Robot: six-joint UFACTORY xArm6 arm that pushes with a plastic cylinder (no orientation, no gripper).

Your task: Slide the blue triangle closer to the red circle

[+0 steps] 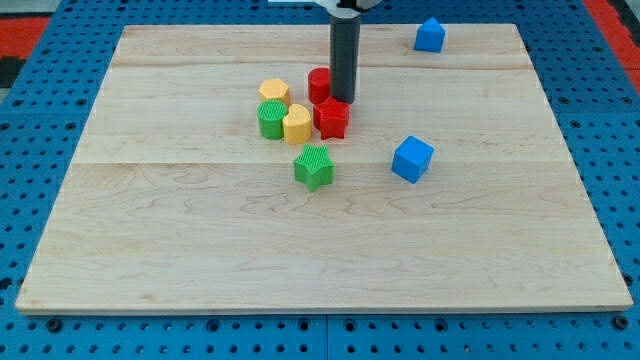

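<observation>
The blue triangle (430,36) sits near the board's top edge at the view's upper right. The red circle (319,85) stands left of centre near the top of a cluster of blocks. My tip (342,101) rests on the board just right of the red circle, touching or nearly touching it, and directly above the red star (331,118). The blue triangle is far from my tip, up and to the view's right.
A blue cube (412,158) lies right of centre. A yellow hexagon (274,92), a green block (271,119) and a yellow block (297,124) crowd left of the red star. A green star (314,167) lies below them. The wooden board (200,250) ends on blue pegboard.
</observation>
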